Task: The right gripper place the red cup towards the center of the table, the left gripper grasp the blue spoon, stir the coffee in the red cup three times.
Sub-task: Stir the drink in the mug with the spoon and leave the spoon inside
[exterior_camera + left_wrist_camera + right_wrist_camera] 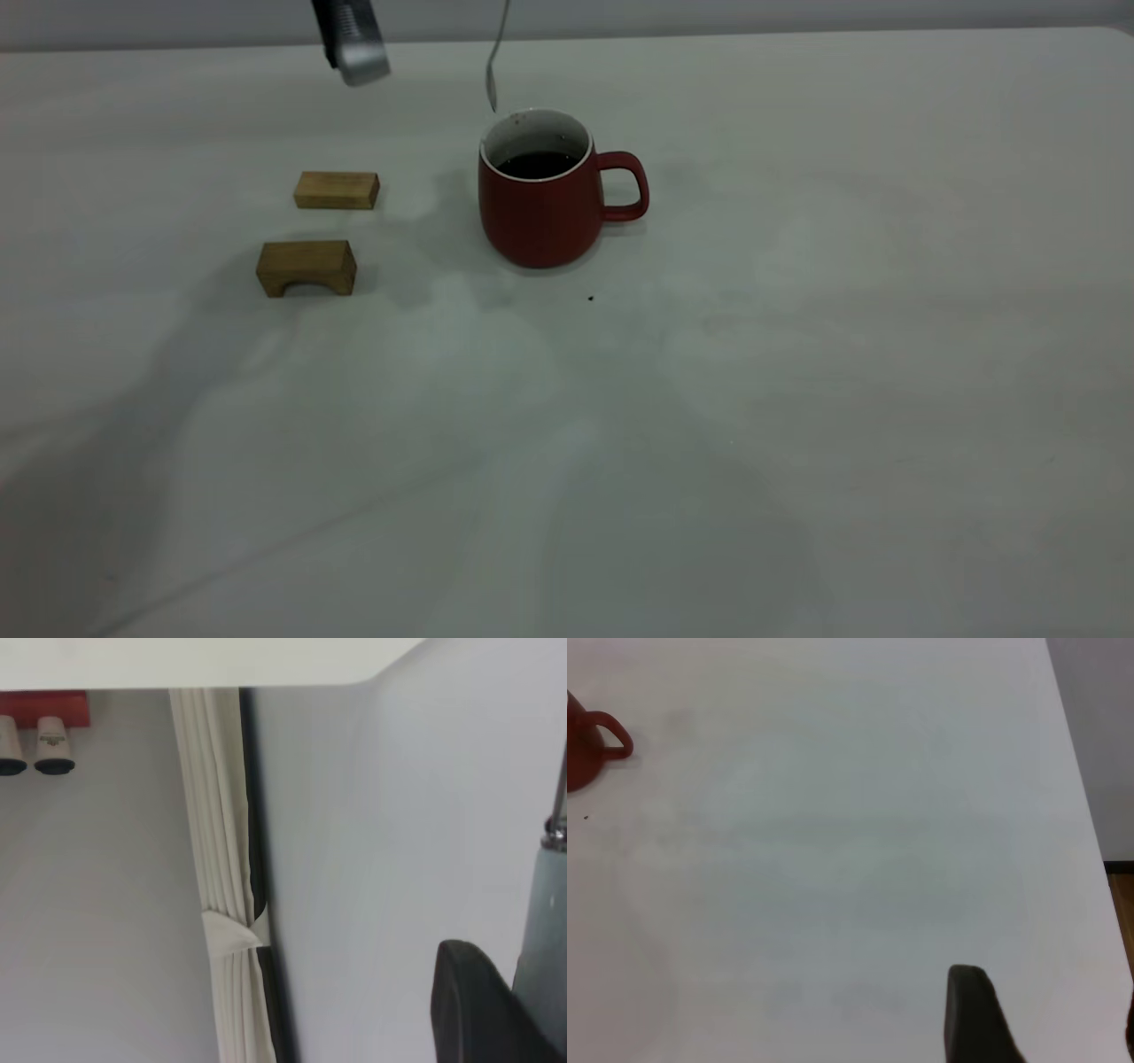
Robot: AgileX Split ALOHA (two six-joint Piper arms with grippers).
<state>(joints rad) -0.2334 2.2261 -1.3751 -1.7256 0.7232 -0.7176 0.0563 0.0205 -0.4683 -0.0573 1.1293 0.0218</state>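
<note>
1. The table (797,425) near the camera is bare off-white, with a tiny dark speck (590,299) just in front of the cup.
2. The cup (539,199) stands upright near the middle of the table, handle pointing to my right side. It is dark red and matte, rounded, with a white inside. So I judge the placing step done.
3. The coffee (537,164) is dark brown-black and sits well below the rim; some specks mark the white wall above it.
4. 2 tan blocks (321,230) lie to the left of the cup, well apart from it: a flat one farther back, an arched one nearer.
5. My spoon (494,62) hangs nearly upright above the cup's far rim, grey neck and bowl down, the tip just over the rim and not in the coffee as far as I can tell. In my left wrist view the pale blue handle (542,930) runs alongside 1 black finger (469,1010).
6. My left gripper (509,1001) holds the spoon by that handle; I see only 1 finger, so how tightly it is pinched I cannot say. In the exterior view only my silver ribbed part (357,44) shows, high and left of the cup.
7. My right gripper (1045,1019) hangs over bare table well to the right of the cup (585,749); whether it is open, I cannot tell.
8. The step in hand is the stirring. Next I judge I must lower the bowl straight into the coffee, clear of the rim, then circle 3 times gently.
</note>
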